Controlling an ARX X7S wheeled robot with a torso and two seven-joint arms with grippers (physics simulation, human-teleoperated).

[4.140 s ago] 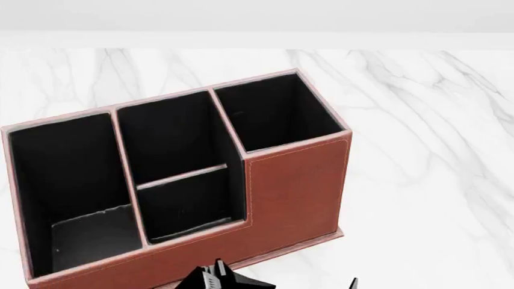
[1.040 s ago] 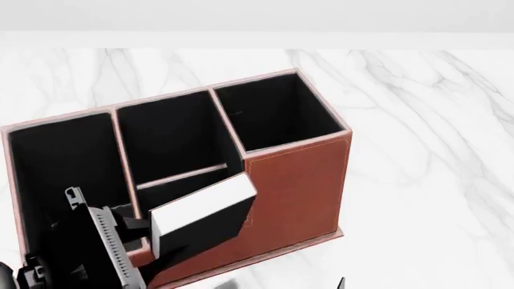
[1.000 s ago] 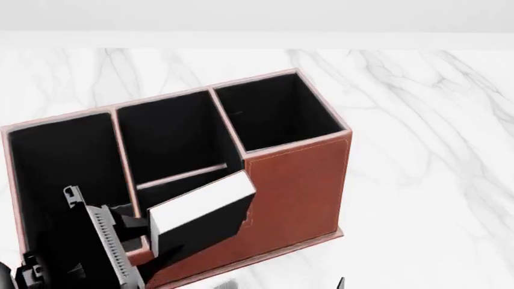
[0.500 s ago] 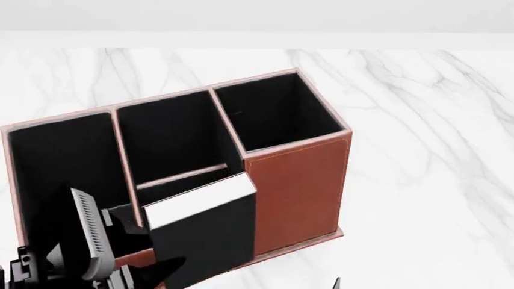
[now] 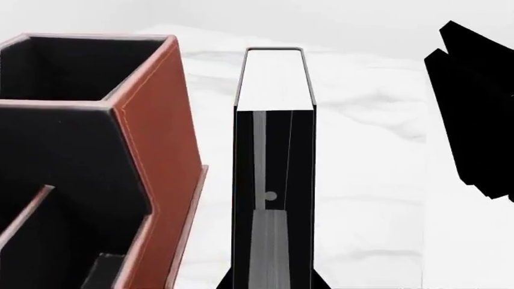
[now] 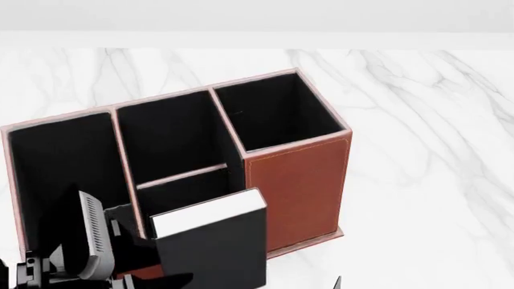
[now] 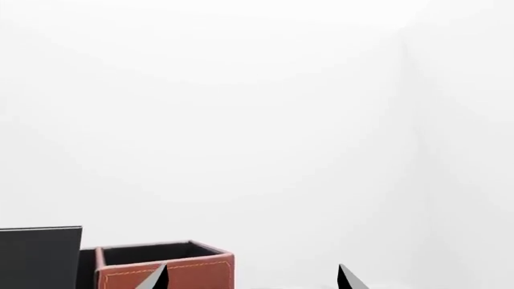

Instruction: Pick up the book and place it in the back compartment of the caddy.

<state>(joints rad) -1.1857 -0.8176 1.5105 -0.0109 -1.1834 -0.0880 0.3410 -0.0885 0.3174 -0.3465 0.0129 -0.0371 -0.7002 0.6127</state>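
Note:
The book [image 6: 213,250] has a black cover and white page edges, and it stands upright in my left gripper [image 6: 136,241], which is shut on it. It hangs just on my side of the caddy's [image 6: 297,186] near wall. The left wrist view shows the book [image 5: 273,174] beside the caddy's outer red-brown wall [image 5: 161,150], with marble between them. The back compartment [image 6: 177,192], the small low cell in the middle column, lies open right behind the book's top edge. My right gripper [image 7: 250,278] is open and empty, with the caddy's tall corner [image 7: 168,268] beyond it.
The caddy stands on a white marble table [image 6: 418,150]. It has a long cell [image 6: 64,174] at the left, a tall square cell [image 6: 273,114] at the right and another middle cell [image 6: 173,132] further back. A black angular shape [image 5: 473,108] shows in the left wrist view.
The book has turned from tilted to upright. It has also come down and toward me, away from the small cell. About four seconds ago the book was not in view and only the tip of the left gripper was.

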